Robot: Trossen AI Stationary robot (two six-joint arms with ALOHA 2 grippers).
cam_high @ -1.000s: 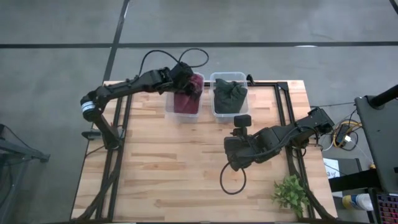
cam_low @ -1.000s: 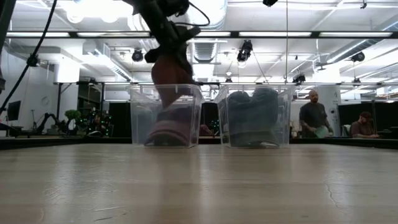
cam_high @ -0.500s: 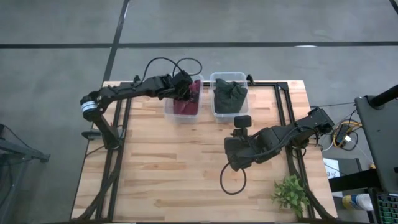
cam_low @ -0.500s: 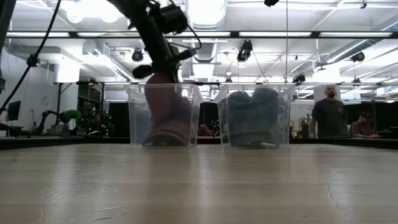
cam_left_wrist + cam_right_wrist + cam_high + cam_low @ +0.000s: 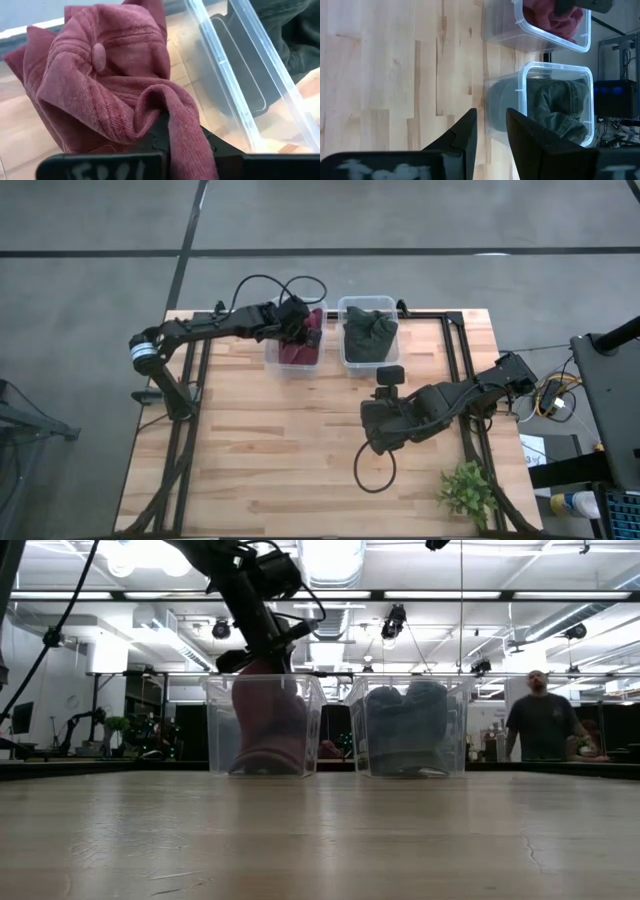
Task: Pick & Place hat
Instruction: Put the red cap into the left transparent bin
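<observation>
Low view shows the light wooden table (image 5: 320, 840) wide and bare at the near side. On the high view, a small green plant (image 5: 466, 492) stands at the near right corner, and the right gripper (image 5: 378, 430) waits over the middle of the table, fingers a little apart and holding nothing. At the far edge two clear bins stand side by side. The left gripper (image 5: 300, 330) is above the left bin (image 5: 270, 352), closed on the maroon hat (image 5: 105, 85). The right bin (image 5: 346, 356) holds a dark green hat (image 5: 370, 335). Beyond the table, a person (image 5: 542, 725) stands in the room under ceiling lights.
</observation>
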